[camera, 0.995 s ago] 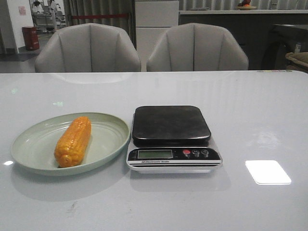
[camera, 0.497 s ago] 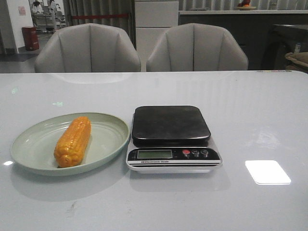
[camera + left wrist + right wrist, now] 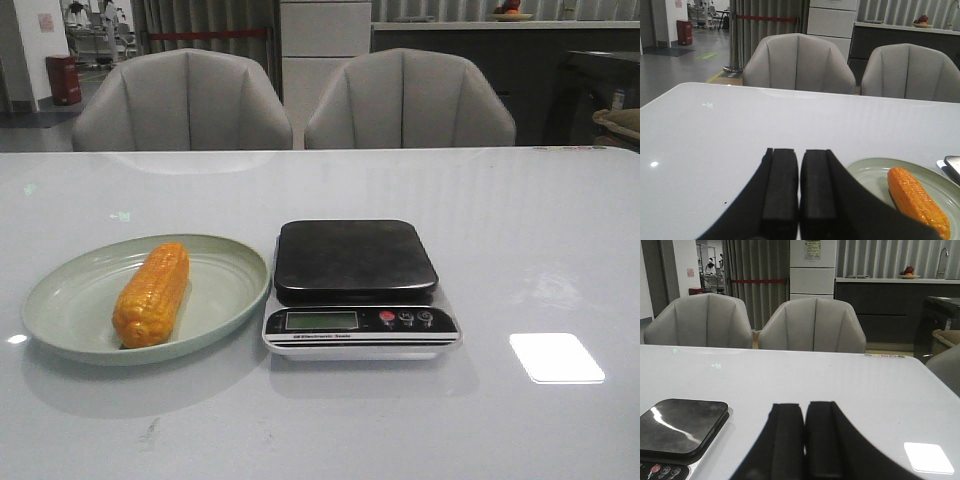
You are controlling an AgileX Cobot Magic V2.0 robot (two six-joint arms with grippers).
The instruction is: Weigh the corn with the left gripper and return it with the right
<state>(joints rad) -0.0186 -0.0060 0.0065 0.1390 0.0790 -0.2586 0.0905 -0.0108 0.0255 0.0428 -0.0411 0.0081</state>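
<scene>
The orange-yellow corn (image 3: 152, 294) lies lengthwise on a pale green plate (image 3: 70, 300) at the table's left. In the left wrist view the corn (image 3: 916, 200) and the plate (image 3: 870, 170) show beside my left gripper (image 3: 799, 151), which is shut with nothing between its black fingers and hangs apart from the plate. To the plate's right stands a kitchen scale (image 3: 356, 260) with a bare black platform; its edge shows in the right wrist view as the scale (image 3: 682, 425). Beside the scale my right gripper (image 3: 804, 405) is shut and empty. Neither gripper shows in the front view.
Two grey armchairs (image 3: 185, 100) stand behind the table's far edge. A bright light reflection (image 3: 556, 357) lies on the glossy white tabletop to the right of the scale. The scale's display and buttons (image 3: 405, 318) face the near edge.
</scene>
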